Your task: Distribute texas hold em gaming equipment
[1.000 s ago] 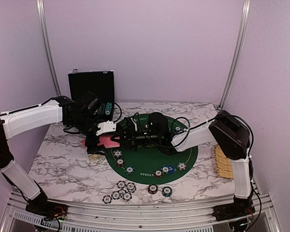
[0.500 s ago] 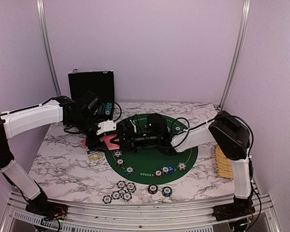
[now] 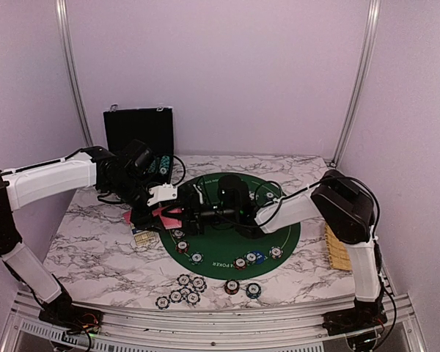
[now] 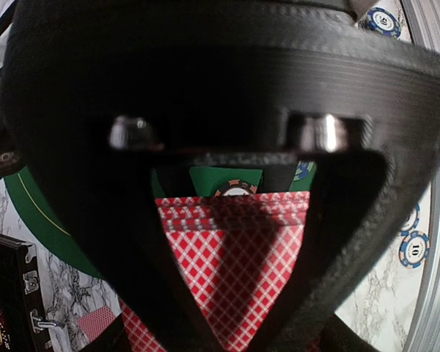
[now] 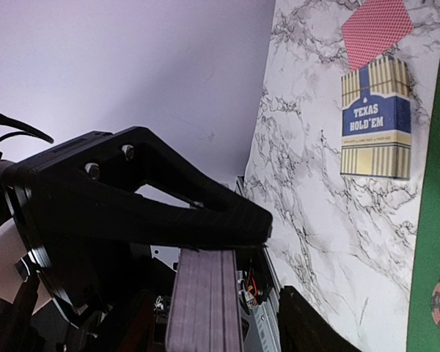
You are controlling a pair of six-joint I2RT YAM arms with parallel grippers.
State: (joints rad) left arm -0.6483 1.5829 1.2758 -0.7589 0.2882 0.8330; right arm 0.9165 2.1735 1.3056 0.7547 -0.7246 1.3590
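A deck of red-backed playing cards (image 4: 235,271) hangs over the left edge of the green mat (image 3: 279,227). My left gripper (image 4: 231,334) is shut on it. In the top view the deck (image 3: 165,214) sits between my left gripper (image 3: 155,209) and my right gripper (image 3: 191,218). In the right wrist view the deck's edge (image 5: 203,301) stands between the spread fingers of my right gripper (image 5: 213,319), with gaps on both sides; it is open. Poker chips (image 3: 196,258) lie on the mat, and more chips (image 3: 185,288) lie on the marble near the front.
A Texas Hold'em card box (image 5: 375,117) and a single red card (image 5: 376,29) lie on the marble left of the mat. A black case (image 3: 139,132) stands open at the back left. A woven yellow tray (image 3: 339,246) is at the right edge.
My left gripper has closed on the deck. My right gripper, which held the deck before, has opened off it and its arm has shifted slightly left.
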